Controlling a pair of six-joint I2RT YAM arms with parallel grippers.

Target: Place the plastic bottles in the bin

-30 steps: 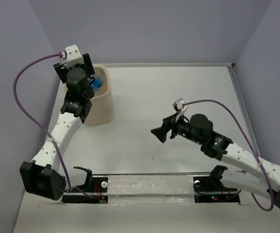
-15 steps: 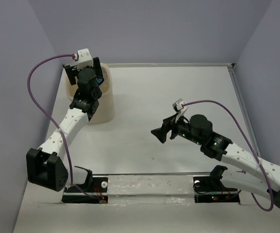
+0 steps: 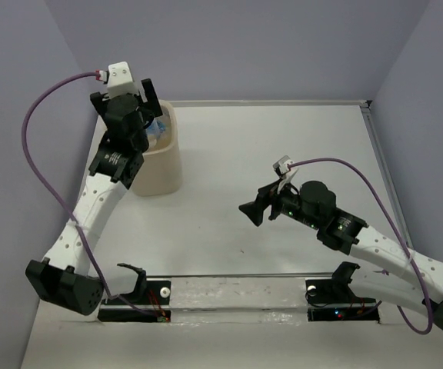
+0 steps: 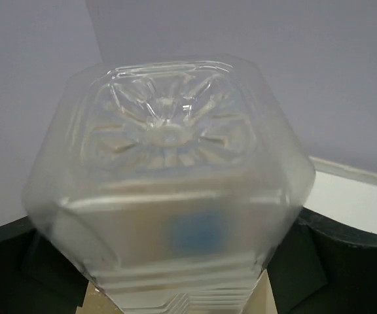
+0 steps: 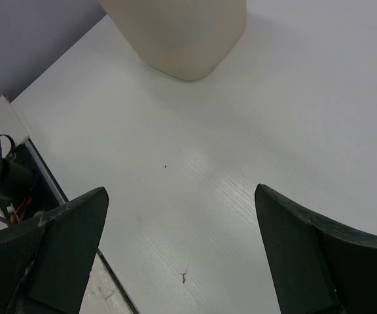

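- Plastic bottle, clear, its ribbed base facing the left wrist camera, is between the open fingers of the left pincer above the mouth of the cream bin.
- A blurred blue patch shows through it, perhaps its cap.
- Right pincer hangs open and empty over the white worktop, well apart from the bin.

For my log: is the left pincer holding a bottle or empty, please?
Not holding: a clear bottle sits between the open fingers of the left pincer, over the bin.

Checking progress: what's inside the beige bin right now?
Only a glimpse of clear and blue plastic at the bin's rim, perhaps the bottle in the left gripper's jaws. That arm covers the rest.
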